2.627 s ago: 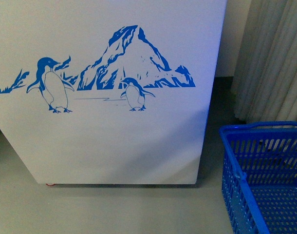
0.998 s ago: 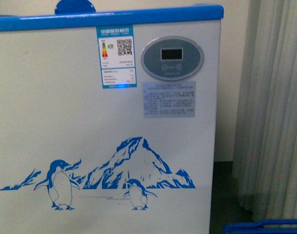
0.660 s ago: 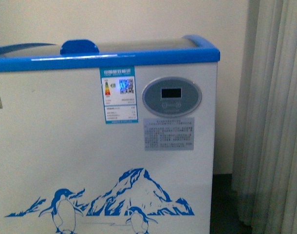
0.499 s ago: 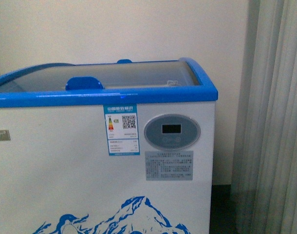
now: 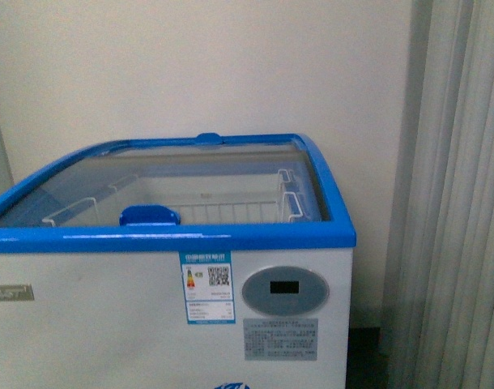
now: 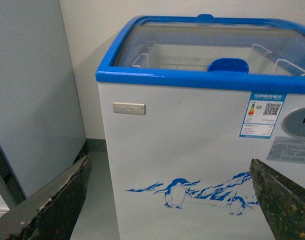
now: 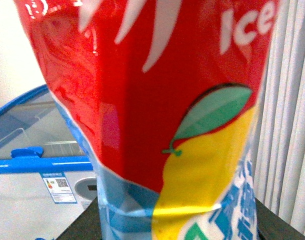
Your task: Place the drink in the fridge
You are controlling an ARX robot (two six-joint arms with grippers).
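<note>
The right tool [image 7: 178,227] is clamped on the drink [image 7: 157,100], whose red label fills the right wrist view, outside the fridge [image 5: 166,238] and in front of it. The left tool [image 6: 168,170] is spread wide and empty, facing the fridge's penguin-printed front. Curved glass lids [image 5: 190,174] cover the fridge top, with a blue handle [image 5: 150,215] at the near edge.
</note>
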